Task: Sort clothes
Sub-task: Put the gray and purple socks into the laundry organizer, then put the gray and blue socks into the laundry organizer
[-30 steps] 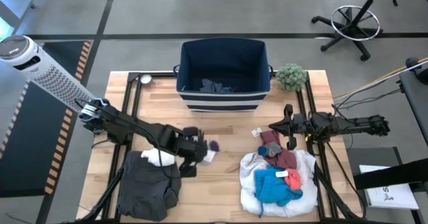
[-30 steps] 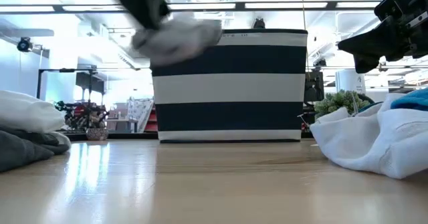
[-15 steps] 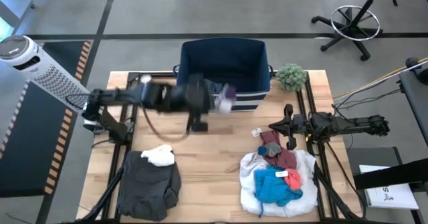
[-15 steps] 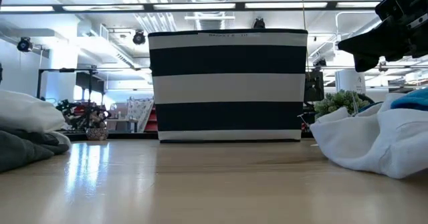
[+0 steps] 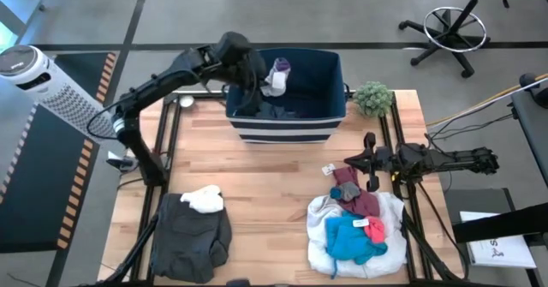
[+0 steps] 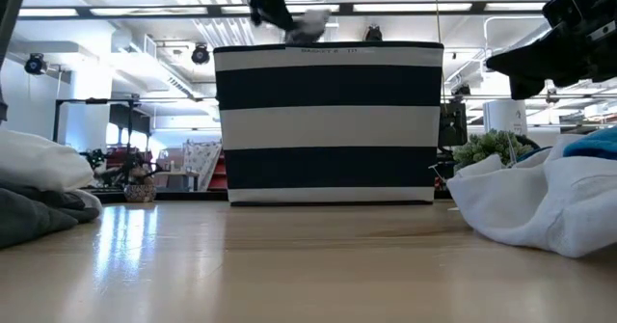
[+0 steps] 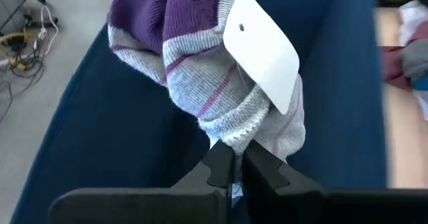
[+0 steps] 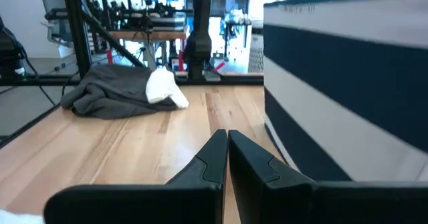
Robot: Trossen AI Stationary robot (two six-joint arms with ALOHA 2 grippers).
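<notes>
Grey-and-purple striped sock (image 5: 278, 74) with white tag (image 7: 262, 47), held at upper centre of the high view over the open navy bin (image 5: 287, 126), pinched between the closed fingertips of the left gripper (image 7: 231, 165); judged as the drop-off step, calling next for release of the pinch so that the sock falls inside the bin walls. Left arm stretched from the frame's left edge up and across the bin's rear left rim; right gripper (image 5: 370, 141) parked at right of centre with fingers pressed together and empty, just above the white, blue and maroon clothes pile (image 5: 355, 227).
</notes>
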